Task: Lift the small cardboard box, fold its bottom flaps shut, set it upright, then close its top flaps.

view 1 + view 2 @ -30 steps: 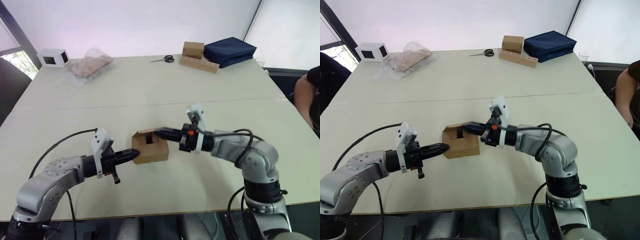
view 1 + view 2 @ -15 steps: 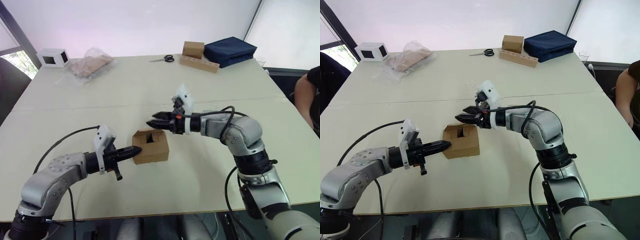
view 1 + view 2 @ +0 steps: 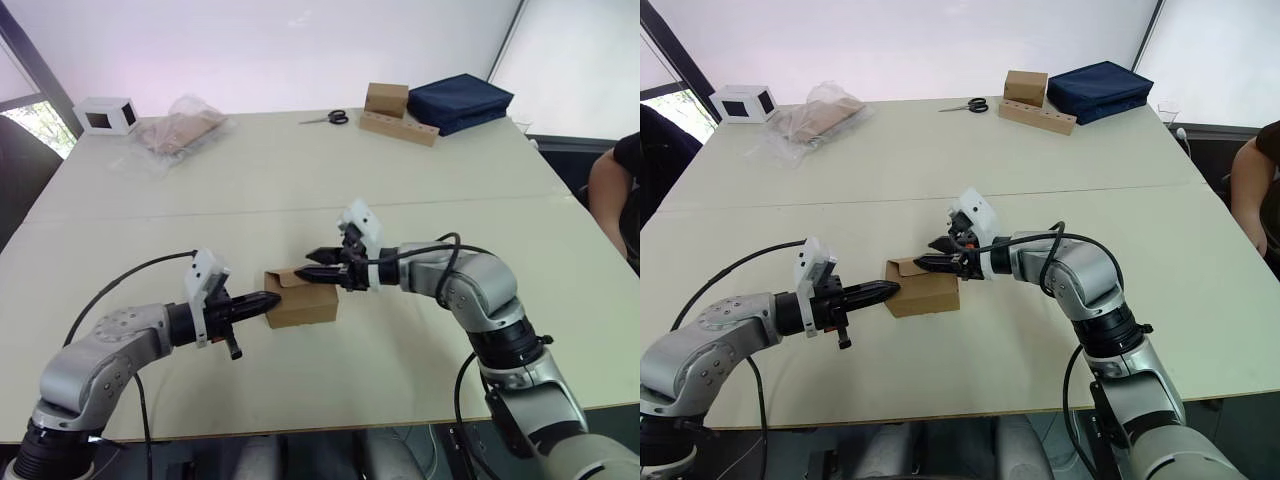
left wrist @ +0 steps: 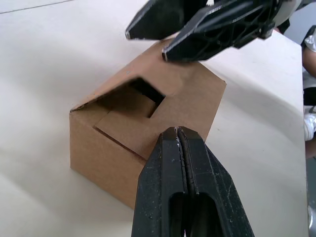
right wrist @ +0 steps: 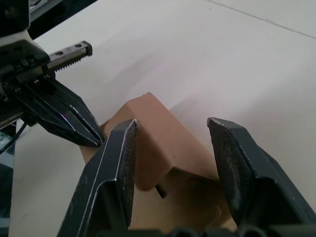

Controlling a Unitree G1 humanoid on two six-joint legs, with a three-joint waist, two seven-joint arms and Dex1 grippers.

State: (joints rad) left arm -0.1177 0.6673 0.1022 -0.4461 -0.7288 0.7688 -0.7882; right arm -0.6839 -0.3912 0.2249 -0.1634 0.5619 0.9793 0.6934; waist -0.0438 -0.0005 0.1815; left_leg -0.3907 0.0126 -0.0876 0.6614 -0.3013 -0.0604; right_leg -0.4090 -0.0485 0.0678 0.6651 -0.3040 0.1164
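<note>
Both eye views look forward and down over the table [image 3: 300,190] from the head. Each wrist view looks closely along its fingers at the small cardboard box [image 4: 143,133], which all views share.

The right tool [image 3: 318,268], fingers apart, has come back down onto the small plain brown cardboard box [image 3: 303,297]; the top flap, earlier open, now lies nearly shut.

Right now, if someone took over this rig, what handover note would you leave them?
Left gripper: shut, tips against the near side of the small cardboard box.
Right gripper: open, fingers over the box's top flaps.
Box: upright on the table, between the grippers.
Done: box stands on its base; one top flap is partly folded in.
Left: a gap shows in the top; fold the rest of the flaps flat.
</note>
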